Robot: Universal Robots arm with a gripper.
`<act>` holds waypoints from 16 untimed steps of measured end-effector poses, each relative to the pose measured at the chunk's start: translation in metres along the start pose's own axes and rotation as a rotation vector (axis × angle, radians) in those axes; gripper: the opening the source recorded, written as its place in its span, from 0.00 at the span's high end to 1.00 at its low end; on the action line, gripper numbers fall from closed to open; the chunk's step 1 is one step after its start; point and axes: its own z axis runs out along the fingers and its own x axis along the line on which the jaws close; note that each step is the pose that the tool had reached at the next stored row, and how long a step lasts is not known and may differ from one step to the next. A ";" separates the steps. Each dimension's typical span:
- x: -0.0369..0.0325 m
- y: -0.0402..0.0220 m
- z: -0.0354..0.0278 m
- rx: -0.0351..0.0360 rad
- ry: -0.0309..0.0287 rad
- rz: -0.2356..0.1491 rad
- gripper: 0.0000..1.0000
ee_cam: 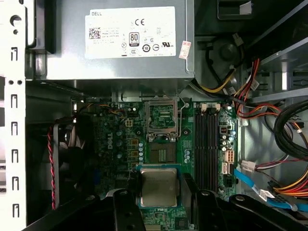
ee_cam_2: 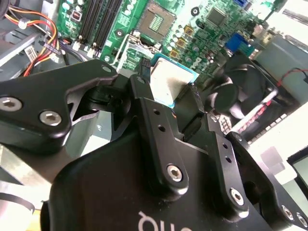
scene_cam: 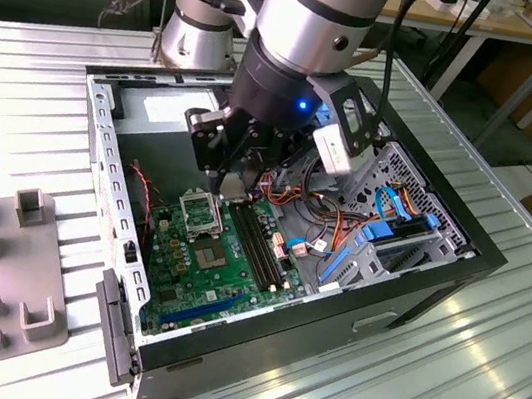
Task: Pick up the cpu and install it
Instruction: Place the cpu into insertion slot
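The cpu [ee_cam: 158, 185] sits in my gripper [ee_cam: 160, 191], pinched by two opposite edges between my black fingers [ee_cam: 129, 204], so I am closed on it and nothing else. Its dull metal top faces up toward my wrist, and its thin greenish rim shows along the free edges. I hold it flat, clear of the green motherboard [ee_cam: 120, 144] inside the open computer case [scene_cam: 100, 163], not yet seated anywhere.

What matters here is where the socket frame [ee_cam: 162, 117] lies from me. In the first wrist view it sits on the line from the cpu toward the power supply [ee_cam: 120, 38], with the socket's dark square contact bed between the two. The chip is square, so it has no long axis. Its edges look roughly parallel to the frame's sides and to the memory slots [ee_cam: 207, 144] beside them. I cannot tell from here which corner is keyed.

In the exterior view I hang low over the board, near the frame, with the fan and its red-and-black lead [ee_cam: 50, 159] off to the far side from the memory slots.
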 end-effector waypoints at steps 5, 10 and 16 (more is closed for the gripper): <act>-0.0094 -0.0003 0.0102 0.0000 0.0000 0.000 0.54; -0.0127 -0.0006 0.0193 -0.0001 0.0000 0.000 0.54; -0.0139 -0.0011 0.0307 0.0000 0.0007 0.000 0.54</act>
